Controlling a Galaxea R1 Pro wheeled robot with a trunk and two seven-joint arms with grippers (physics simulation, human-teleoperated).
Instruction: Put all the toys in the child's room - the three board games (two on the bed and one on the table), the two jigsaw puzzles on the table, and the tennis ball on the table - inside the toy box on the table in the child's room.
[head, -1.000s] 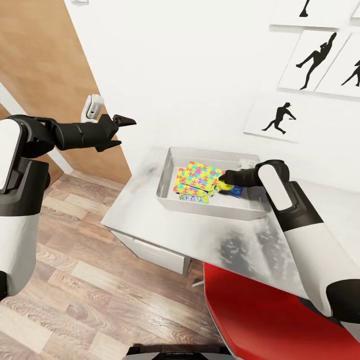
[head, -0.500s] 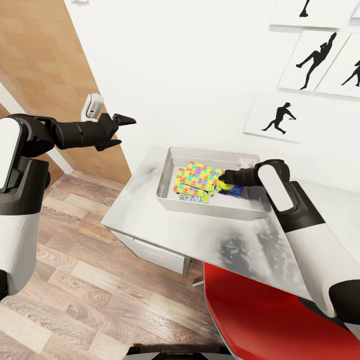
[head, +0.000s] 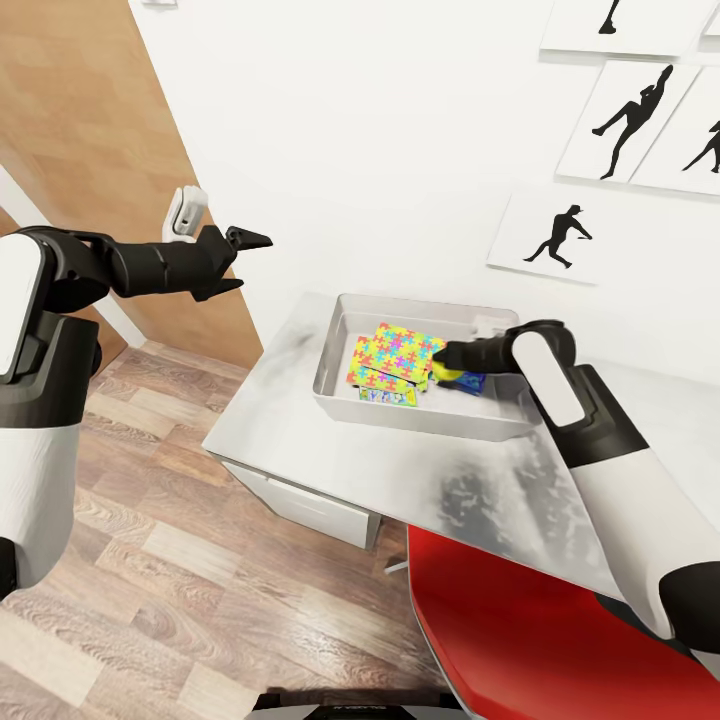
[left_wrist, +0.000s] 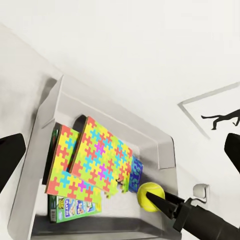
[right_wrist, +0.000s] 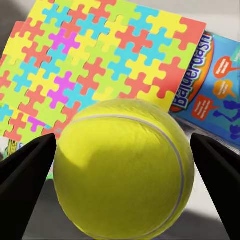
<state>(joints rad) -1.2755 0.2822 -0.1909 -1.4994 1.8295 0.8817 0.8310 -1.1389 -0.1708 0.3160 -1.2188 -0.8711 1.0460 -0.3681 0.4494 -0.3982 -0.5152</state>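
**Over the toy box: ball between the right jaws**

Above the desk (head: 330, 455), seen from the head, the right gripper (head: 447, 357) reaches into the toy box (head: 420, 418), with the tennis ball (head: 449, 373) just under its tip. Two jigsaw puzzles (head: 395, 354) lie overlapped inside, over a green-edged board game (head: 387, 396); a blue board game (head: 472, 381) sits beside the ball. The left gripper (head: 243, 262) hangs over the floor, well apart from the box, jaws spread and empty. Black player silhouettes (head: 560, 236) hang on the wall.

From the left wrist, the ball (left_wrist: 149, 195) sits at the right gripper's tip (left_wrist: 158, 201), low in the box (left_wrist: 162, 150) and next to the puzzles (left_wrist: 97, 157). The green-edged box (left_wrist: 75, 207) carries small print too fine to read.

From the right wrist, the ball (right_wrist: 124, 175) lies between two dark fingers (right_wrist: 25, 167), which stand wide at either side with a gap showing; whether they pinch it I cannot tell. Behind it, the blue lid (right_wrist: 212, 92) bears lettering seen sideways, not clearly legible, and speech-bubble marks.

The ball looks light and fuzzy, likely to roll once freed, so it is best held across its middle. The puzzles look flat and stiff, better lifted by an edge.
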